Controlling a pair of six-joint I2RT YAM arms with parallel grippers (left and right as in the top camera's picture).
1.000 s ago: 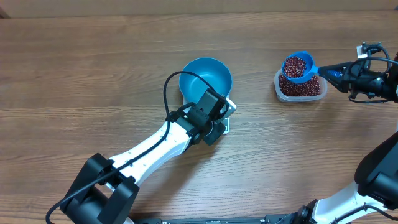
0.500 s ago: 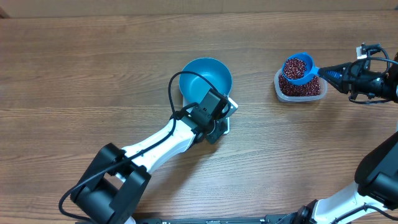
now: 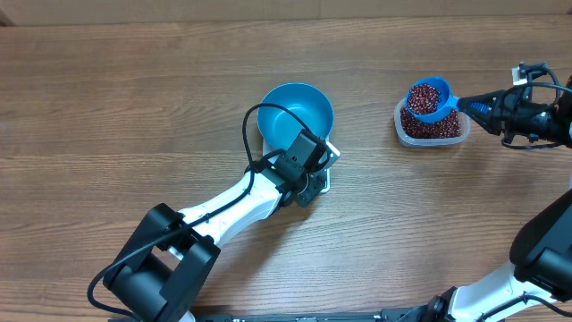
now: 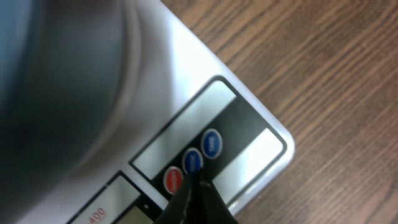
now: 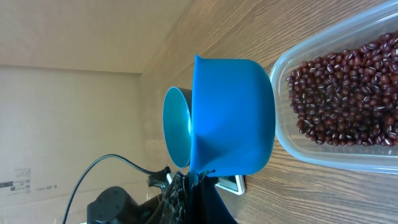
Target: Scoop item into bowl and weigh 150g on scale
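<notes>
Left gripper (image 4: pixel 196 186) closed, empty, tip pointing at button row (image 4: pixel 193 160) on scale (image 4: pixel 180 81). Right gripper (image 3: pixel 478 105) clamping scoop (image 3: pixel 429 97) handle; scoop carrying beans (image 3: pixel 426 92) above tub (image 3: pixel 458 134).

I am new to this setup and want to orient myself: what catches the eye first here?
The bright blue bowl sits on the white scale mid-table, with the left claw shut at its buttons. To the right, the right claw holds a blue scoop full of red-brown beans over the clear tub.
</notes>
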